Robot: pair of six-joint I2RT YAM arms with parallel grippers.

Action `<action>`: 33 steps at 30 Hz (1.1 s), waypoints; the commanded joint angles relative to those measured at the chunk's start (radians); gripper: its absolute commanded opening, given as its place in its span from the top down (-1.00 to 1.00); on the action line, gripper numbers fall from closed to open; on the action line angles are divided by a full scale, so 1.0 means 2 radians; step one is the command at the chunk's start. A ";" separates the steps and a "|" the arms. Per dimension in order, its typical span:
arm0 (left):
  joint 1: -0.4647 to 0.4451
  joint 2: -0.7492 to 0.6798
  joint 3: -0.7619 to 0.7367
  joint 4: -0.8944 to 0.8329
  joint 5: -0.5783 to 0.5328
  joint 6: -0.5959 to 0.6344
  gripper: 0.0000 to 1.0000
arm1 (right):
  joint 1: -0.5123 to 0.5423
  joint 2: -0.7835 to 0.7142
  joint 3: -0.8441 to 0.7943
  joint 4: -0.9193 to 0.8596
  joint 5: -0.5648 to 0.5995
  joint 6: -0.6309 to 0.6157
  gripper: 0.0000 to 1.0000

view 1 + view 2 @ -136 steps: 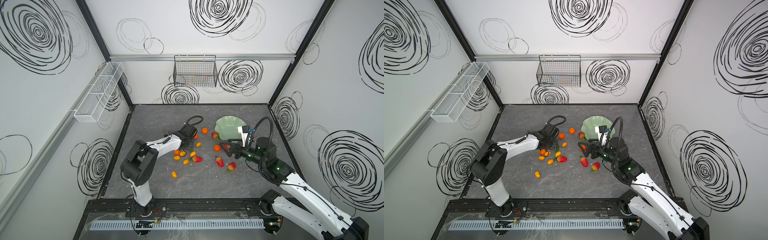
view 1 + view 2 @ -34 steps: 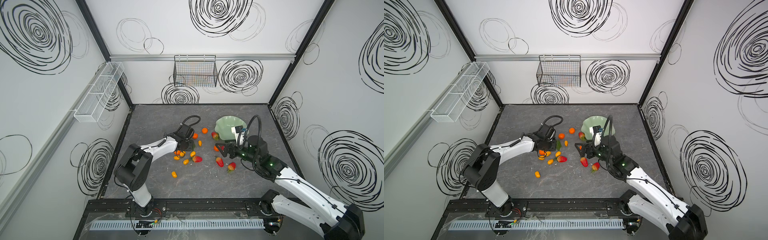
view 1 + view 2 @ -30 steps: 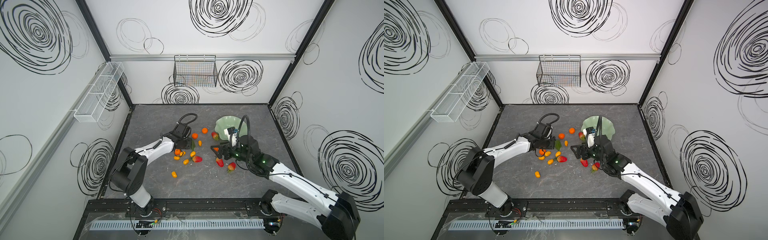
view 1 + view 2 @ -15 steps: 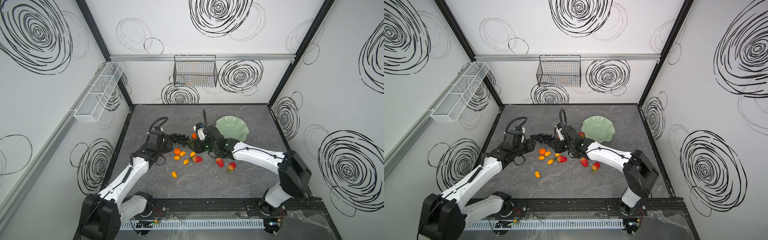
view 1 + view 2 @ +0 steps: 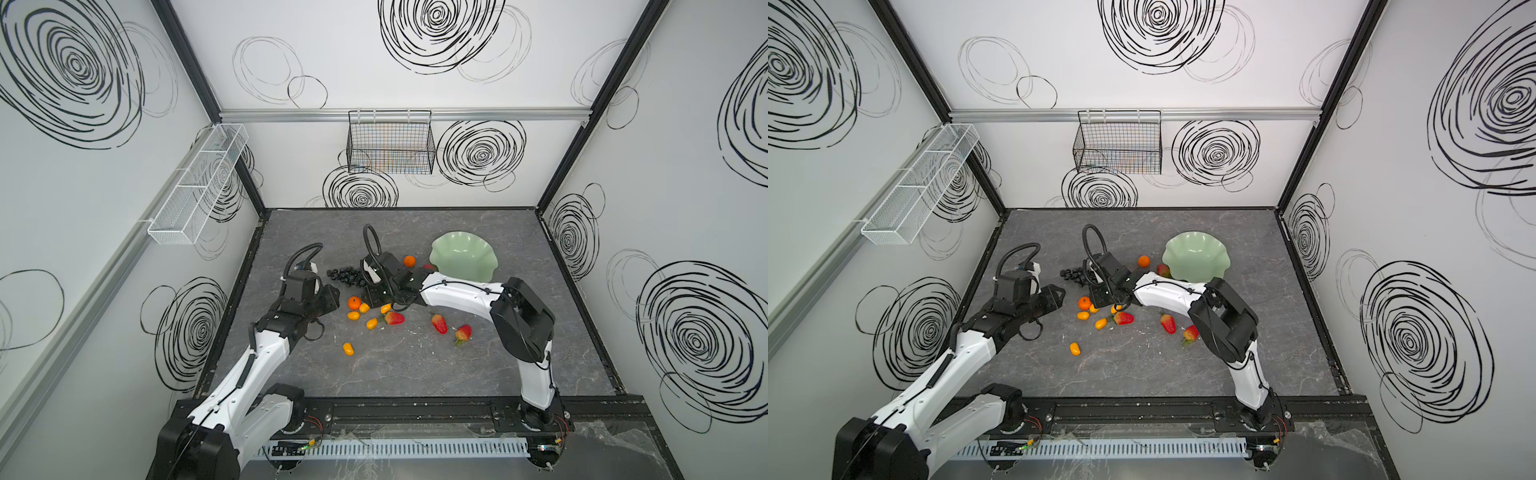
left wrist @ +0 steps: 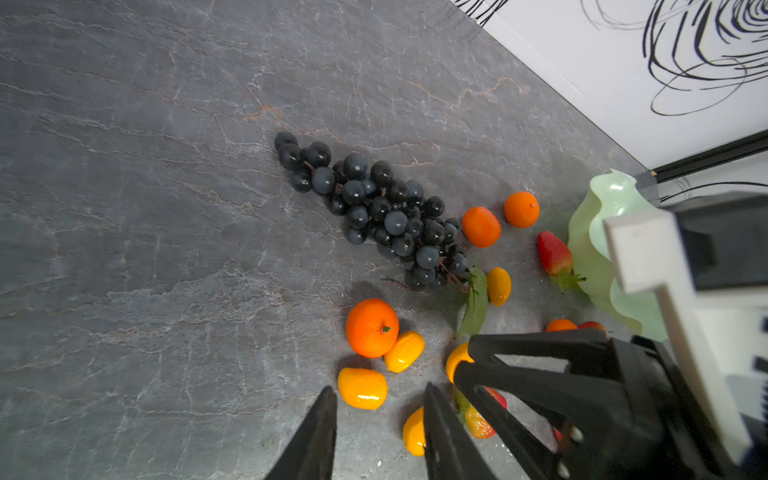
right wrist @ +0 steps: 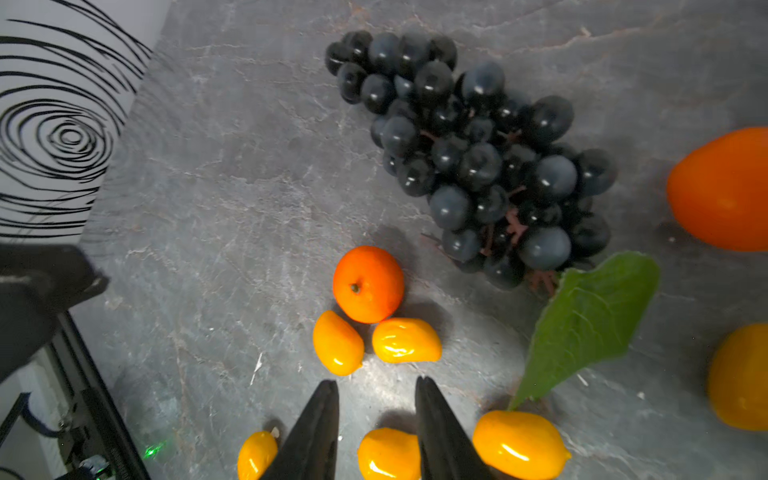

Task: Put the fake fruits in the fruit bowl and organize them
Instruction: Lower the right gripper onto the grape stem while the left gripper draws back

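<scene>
The pale green fruit bowl stands at the back right with no fruit showing in it. Left of it lies the dark grape bunch with its green leaf. Tangerines, several kumquats and strawberries are scattered mid-table. My right gripper reaches across and hovers open above the table, touching no kumquat. My left gripper is open and empty, with a kumquat just beyond its tips.
A black wire basket hangs on the back wall. A white mesh tray is fixed to the left wall. One strawberry lies against the bowl. A lone kumquat sits nearer the front edge.
The left arm drew back to the left, uncovering the grape bunch, and its jaws widened a little. The right gripper swung from beside the bowl over to the kumquats, and its jaws narrowed.
</scene>
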 commanded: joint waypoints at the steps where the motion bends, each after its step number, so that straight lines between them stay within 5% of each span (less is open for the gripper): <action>1: 0.001 0.004 -0.003 0.032 0.028 -0.004 0.22 | -0.023 0.019 0.022 -0.037 0.014 0.013 0.28; 33: -0.005 0.029 -0.003 0.041 0.038 -0.001 0.24 | -0.065 0.071 0.059 -0.011 -0.032 -0.008 -0.02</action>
